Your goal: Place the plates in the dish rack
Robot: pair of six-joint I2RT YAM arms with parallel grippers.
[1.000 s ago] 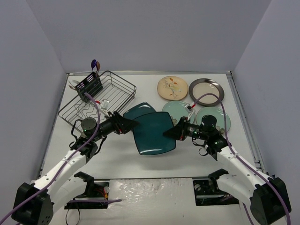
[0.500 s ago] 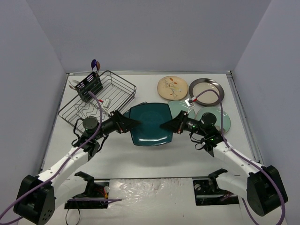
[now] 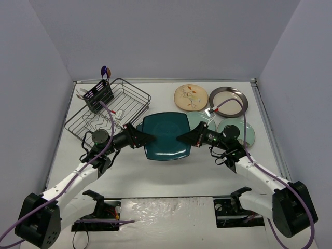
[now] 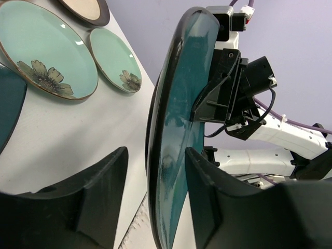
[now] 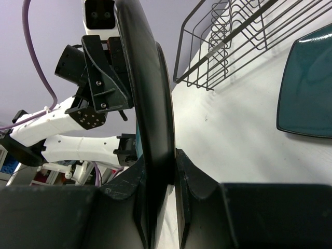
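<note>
Teal square plate (image 3: 167,136): lifted clear of the table (image 3: 129,171), mid-field, between both arms. Right gripper (image 5: 161,161): jaws pinched tight on the plate's right rim. Left gripper (image 4: 155,155): jaws apart, astride the opposite rim, with a gap showing beside one finger. Second teal square plate (image 5: 306,88): flat on the table, under the lifted one. Dish rack (image 3: 129,104): rear left. Mint-green plate (image 3: 236,132), cream floral plate (image 3: 191,97), dark-rimmed plate (image 3: 229,101): flat, rear right.
</note>
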